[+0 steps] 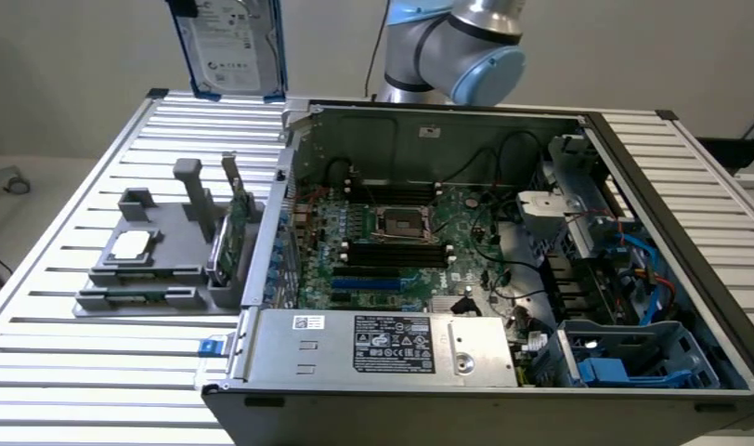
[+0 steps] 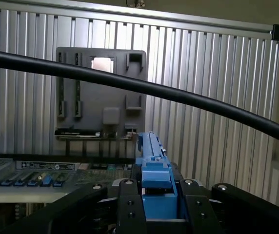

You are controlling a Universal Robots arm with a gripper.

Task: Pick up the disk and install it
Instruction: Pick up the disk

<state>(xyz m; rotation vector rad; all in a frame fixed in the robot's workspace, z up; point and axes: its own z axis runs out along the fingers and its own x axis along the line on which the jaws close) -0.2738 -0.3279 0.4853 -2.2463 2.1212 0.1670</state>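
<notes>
Pincer [image 2: 157,199] grips the disk [image 1: 228,45] by its blue frame, jaws closed onto it. The disk stands upright, high over the slatted table [image 1: 92,372] beneath. The arm [image 1: 458,42] bends behind the open computer case [image 1: 476,232]. The print on the disk's white label is too small to read.

Black gripper [image 2: 155,197] clasps a silver-grey, white-labelled disk [image 1: 228,45] framed in bright blue; beyond it, dark grey fixture [image 2: 100,97] on ribbed silver table [image 2: 208,73].

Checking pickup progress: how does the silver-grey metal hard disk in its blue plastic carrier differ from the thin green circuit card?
The disk hangs in the air, clamped in the gripper; the card stands slotted in the grey holder. The disk is broader and blue-framed; the card is thin and green. Both stand on edge.
</notes>
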